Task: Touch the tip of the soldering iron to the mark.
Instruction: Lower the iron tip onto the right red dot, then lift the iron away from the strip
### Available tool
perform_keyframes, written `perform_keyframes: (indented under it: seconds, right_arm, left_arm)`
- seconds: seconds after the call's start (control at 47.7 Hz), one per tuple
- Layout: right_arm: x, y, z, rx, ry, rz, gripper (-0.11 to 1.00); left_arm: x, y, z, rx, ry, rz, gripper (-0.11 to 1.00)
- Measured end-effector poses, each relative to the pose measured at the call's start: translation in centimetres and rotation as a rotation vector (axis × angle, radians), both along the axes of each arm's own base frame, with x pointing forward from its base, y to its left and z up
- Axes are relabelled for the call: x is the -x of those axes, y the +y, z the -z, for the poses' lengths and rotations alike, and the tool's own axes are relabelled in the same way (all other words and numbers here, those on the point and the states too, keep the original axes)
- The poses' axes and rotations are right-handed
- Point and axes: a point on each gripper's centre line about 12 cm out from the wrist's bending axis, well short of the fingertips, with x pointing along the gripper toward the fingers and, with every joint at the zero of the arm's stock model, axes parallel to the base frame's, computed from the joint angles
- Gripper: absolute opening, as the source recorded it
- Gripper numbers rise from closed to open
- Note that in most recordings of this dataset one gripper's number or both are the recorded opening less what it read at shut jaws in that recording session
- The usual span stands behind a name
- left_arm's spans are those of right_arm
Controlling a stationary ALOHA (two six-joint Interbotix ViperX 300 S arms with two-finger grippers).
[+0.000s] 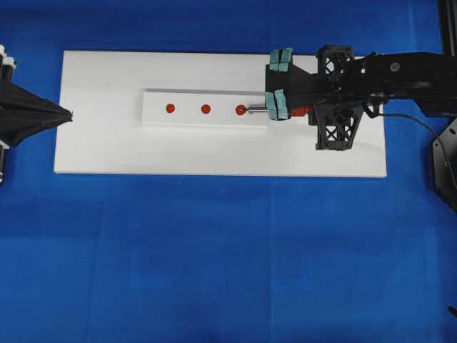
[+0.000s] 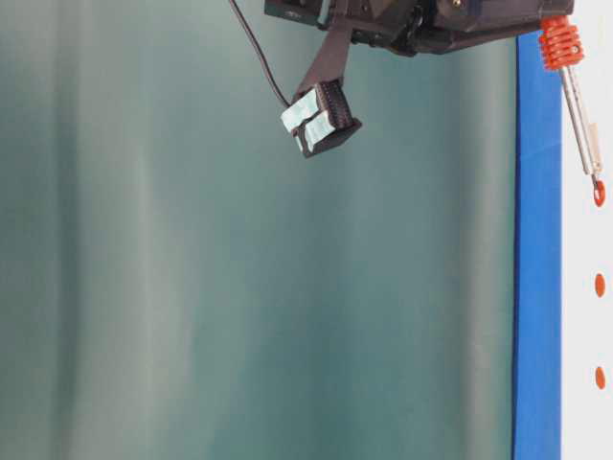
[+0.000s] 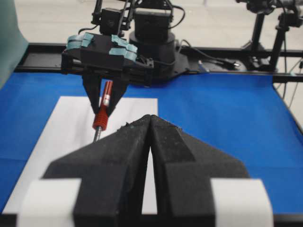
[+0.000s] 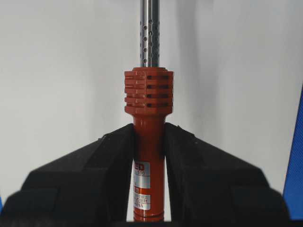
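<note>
My right gripper is shut on the orange-red handle of the soldering iron, just behind its ribbed collar. The silver shaft points left over the white strip. Its tip lies on the right edge of the mark, the rightmost of three red dots. At table level the soldering iron slants down and its point meets the mark. In the right wrist view the soldering iron sits pinched in my right gripper. My left gripper is shut and empty at the board's left edge.
The strip rests on a white board laid on a blue table cover. Two other red dots lie left of the mark. My right arm's black cord trails off to the right. Teal-taped arm parts overhang the shaft.
</note>
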Motion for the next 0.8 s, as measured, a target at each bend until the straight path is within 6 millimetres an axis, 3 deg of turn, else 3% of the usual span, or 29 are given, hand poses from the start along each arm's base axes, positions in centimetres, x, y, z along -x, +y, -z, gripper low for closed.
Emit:
perform_keyframes:
  seconds: [0.671,0.797]
  right_arm:
    - [0.1,0.0,0.0,-0.002,0.009,0.000,0.06]
    - [0.3,0.0,-1.3,0.002,0.006,0.004,0.06]
  left_arm:
    - [0.0,0.0,0.0,0.000,-0.005,0.000,0.00]
    - [0.0,0.0,-0.1,0.000,-0.006,0.000,0.00]
